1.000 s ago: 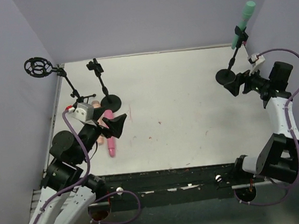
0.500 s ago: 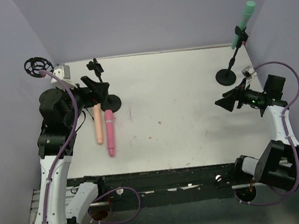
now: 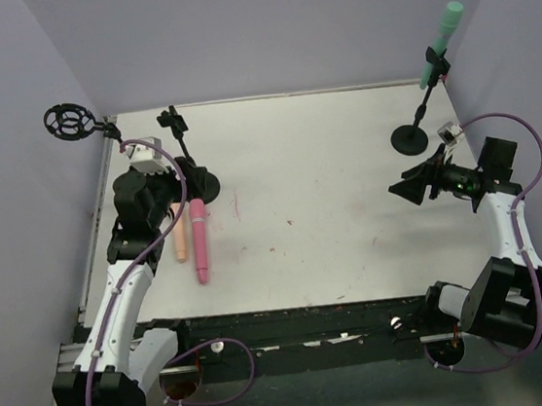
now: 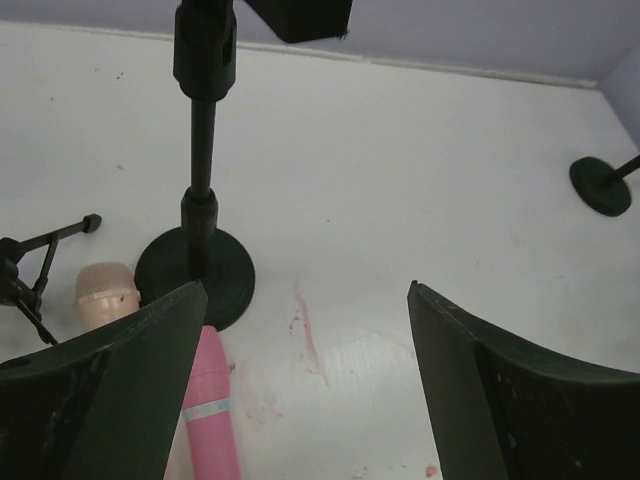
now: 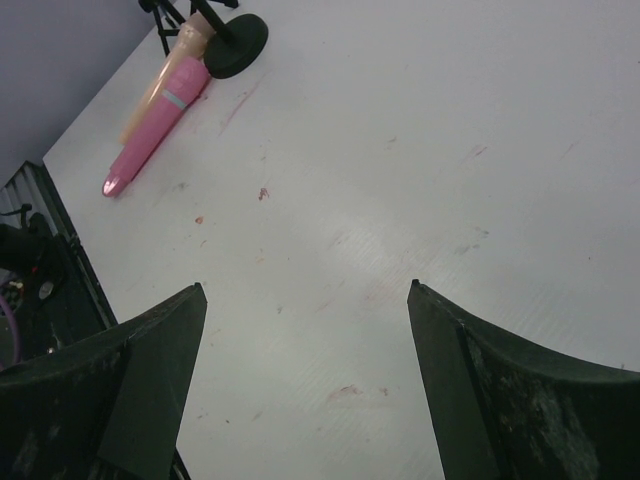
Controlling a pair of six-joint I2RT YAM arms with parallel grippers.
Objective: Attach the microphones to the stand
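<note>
White tabletop (image 3: 327,177), purple walls. Pink mic (image 3: 198,241) & peach mic (image 3: 181,243) lie side by side at left, by empty stand (image 3: 202,184); mint mic (image 3: 441,41) clipped far right. Prob. light, stiff, smooth plastic, slippery: grab mid-barrel. Left gripper (image 4: 305,300) & right gripper (image 5: 305,295) spread, empty.

Soft, even light from overhead; white matte table (image 3: 327,177) reads bright, no hard glare, just a mild sheen patch approx mid-surface in the right wrist view. Shadows faint & short, e.g. a thin dark rim round the black round stand base (image 4: 195,275). Pale lavender walls (image 3: 271,27) evenly lit. Top view sharp corner to corner. Wrist views: dark left pincer fingers (image 4: 110,400) & right pincer fingers (image 5: 120,390) close-up, soft-edged, near-silhouette; slim pink plastic microphone (image 5: 160,115) slightly soft at distance
</note>
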